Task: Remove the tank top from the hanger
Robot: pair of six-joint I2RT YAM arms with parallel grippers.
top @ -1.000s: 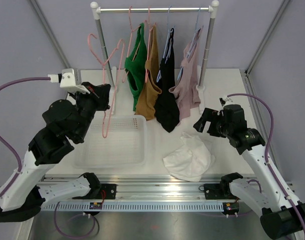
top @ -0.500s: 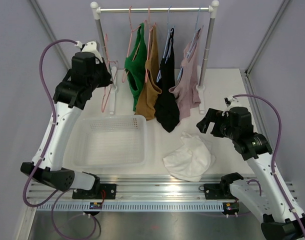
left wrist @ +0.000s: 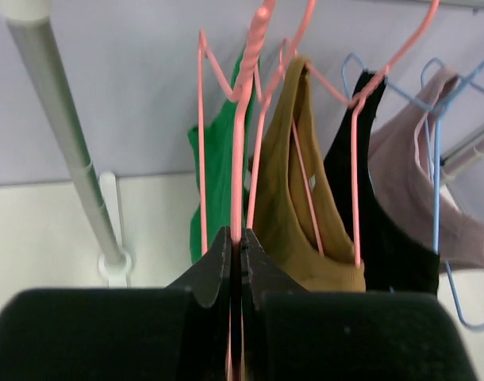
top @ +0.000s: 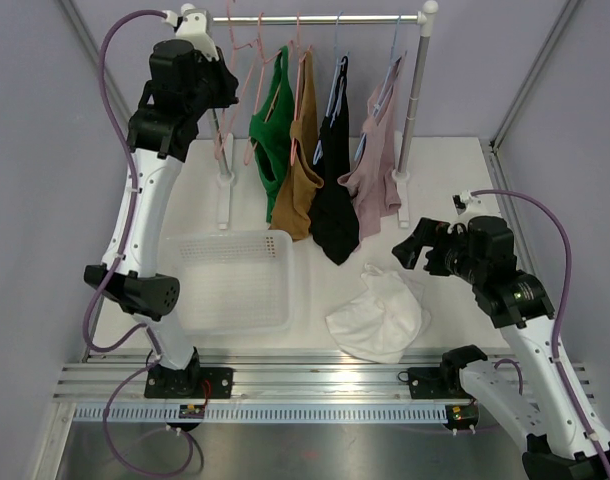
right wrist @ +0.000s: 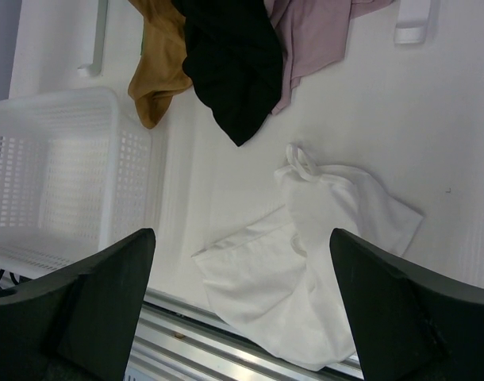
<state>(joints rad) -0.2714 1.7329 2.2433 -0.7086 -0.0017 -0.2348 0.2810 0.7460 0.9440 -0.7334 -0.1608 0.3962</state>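
The left gripper point(left wrist: 236, 246) is clamping a bare pink hanger point(left wrist: 240, 119); the right gripper point(top: 413, 245) is hanging open. The tank top point(top: 380, 315) is lying crumpled near the worktop's point(top: 455, 190) front edge, probably light and limp; pinch a strap.

This is a robotics lab test cell. A white table point(top: 443, 165) is boxed in by plain grey panels point(top: 25, 120) and metal struts point(top: 536, 75). An aluminium rail point(top: 315, 380) along the table's near edge carries two arm bases point(top: 185, 380). Purple cables point(top: 105, 55) loop free, and a small clothes rail point(top: 310, 18) of tank tops point(top: 297, 150) stands at the far edge.
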